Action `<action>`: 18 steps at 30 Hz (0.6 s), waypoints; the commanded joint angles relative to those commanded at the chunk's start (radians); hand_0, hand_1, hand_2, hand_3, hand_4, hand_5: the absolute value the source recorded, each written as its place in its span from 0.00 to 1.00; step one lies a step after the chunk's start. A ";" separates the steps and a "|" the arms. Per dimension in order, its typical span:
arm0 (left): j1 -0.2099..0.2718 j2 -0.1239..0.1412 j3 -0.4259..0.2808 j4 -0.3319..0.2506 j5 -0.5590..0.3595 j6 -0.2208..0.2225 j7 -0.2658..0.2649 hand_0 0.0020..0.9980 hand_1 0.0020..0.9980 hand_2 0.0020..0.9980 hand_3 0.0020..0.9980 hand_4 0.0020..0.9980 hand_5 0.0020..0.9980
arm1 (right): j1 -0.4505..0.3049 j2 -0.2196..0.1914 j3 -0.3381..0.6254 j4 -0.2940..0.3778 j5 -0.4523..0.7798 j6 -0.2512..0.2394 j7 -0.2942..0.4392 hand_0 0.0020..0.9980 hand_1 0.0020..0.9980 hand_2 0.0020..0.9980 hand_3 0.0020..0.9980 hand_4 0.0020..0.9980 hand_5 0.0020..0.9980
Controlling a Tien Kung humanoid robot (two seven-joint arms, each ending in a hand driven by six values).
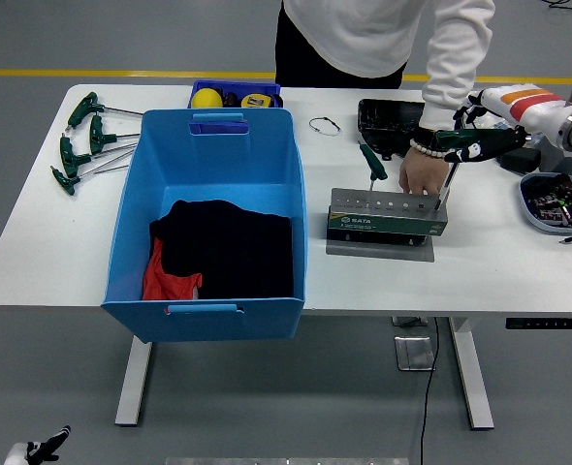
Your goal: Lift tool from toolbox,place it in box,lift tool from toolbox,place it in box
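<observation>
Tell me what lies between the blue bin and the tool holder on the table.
In the head view, the stretch between the blue bin and the tool holder is bare white table; nothing rests there.

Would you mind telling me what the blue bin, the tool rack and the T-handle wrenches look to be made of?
The blue bin looks like moulded plastic: uniform colour, smooth semi-gloss walls, moulded handles. The tool rack seems to be metal, with a dull grey top drilled with holes; its green front may be a label. The T-handle wrenches show thin silvery shafts, likely steel, with green grips, probably plastic or rubber.
</observation>
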 joint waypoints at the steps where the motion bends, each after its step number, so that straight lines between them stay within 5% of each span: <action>1: 0.000 0.000 0.000 0.000 -0.002 0.001 -0.002 0.70 0.60 0.68 0.70 0.76 0.70 | 0.004 0.005 -0.005 -0.020 0.003 0.005 0.001 0.73 0.63 0.59 0.69 1.00 0.72; 2: 0.000 0.000 -0.001 0.000 -0.002 0.002 -0.002 0.70 0.59 0.68 0.70 0.76 0.70 | 0.006 0.007 -0.007 -0.031 0.003 0.007 0.002 0.60 0.54 0.52 0.65 1.00 0.72; 7: 0.001 -0.001 -0.004 0.000 -0.004 0.004 -0.005 0.70 0.59 0.68 0.70 0.76 0.70 | 0.007 0.010 -0.013 -0.057 -0.006 0.028 0.006 0.60 0.54 0.52 0.65 1.00 0.72; 8: 0.001 -0.001 -0.004 0.000 -0.003 0.004 -0.004 0.70 0.60 0.68 0.70 0.76 0.70 | 0.007 0.010 -0.014 -0.059 -0.006 0.031 0.007 0.50 0.48 0.45 0.59 1.00 0.72; 13: 0.000 0.000 -0.002 0.000 -0.004 0.003 -0.003 0.70 0.60 0.68 0.70 0.76 0.70 | 0.007 0.012 -0.022 -0.067 -0.003 0.037 0.009 0.50 0.48 0.45 0.59 1.00 0.72; 14: 0.000 0.000 -0.003 0.000 -0.004 0.003 -0.003 0.70 0.60 0.69 0.70 0.76 0.69 | 0.007 0.012 -0.024 -0.067 -0.002 0.038 0.009 0.41 0.41 0.40 0.49 1.00 0.72; 18: -0.001 -0.001 -0.001 0.000 -0.004 0.003 -0.002 0.70 0.60 0.69 0.70 0.76 0.69 | 0.008 0.014 -0.028 -0.071 -0.002 0.042 0.003 0.41 0.41 0.40 0.49 1.00 0.72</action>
